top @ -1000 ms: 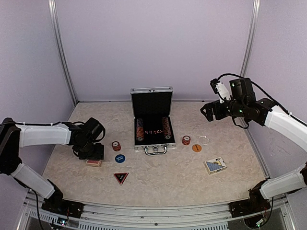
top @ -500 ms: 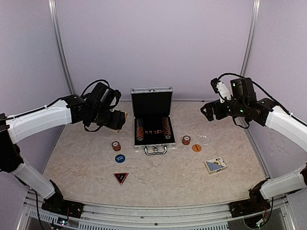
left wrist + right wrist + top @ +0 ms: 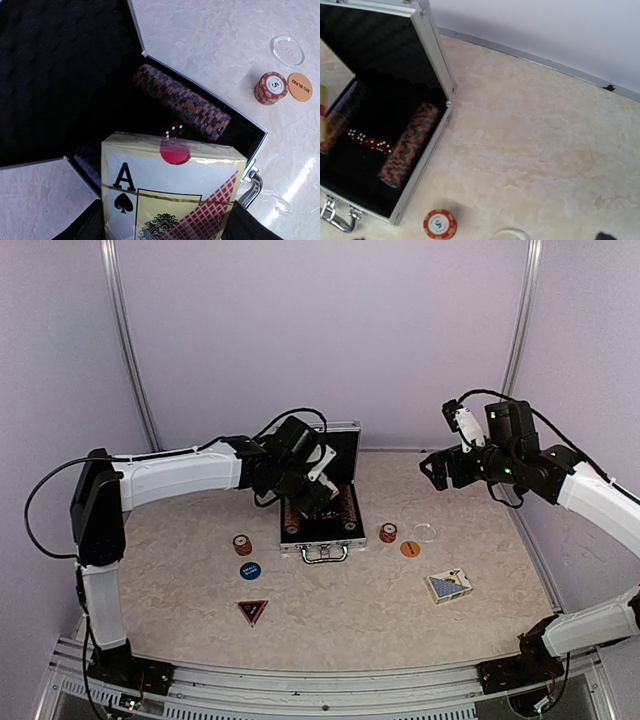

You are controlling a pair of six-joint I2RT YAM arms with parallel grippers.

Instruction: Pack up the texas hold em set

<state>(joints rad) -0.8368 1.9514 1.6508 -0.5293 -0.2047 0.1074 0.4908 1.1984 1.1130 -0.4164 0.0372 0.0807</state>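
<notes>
The left claw [image 3: 167, 226], clenched on the red deck [image 3: 172, 170], has swung from the bench's [image 3: 350, 625] left side to hover over the open case [image 3: 322, 545], so stowing looks imminent, while the right claw [image 3: 432, 468] hangs released and empty.

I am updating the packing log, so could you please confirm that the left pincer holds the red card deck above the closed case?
Not quite: the case is open, with its lid standing upright, as the top external view shows. The left pincer does hold the red card deck above it.
</notes>
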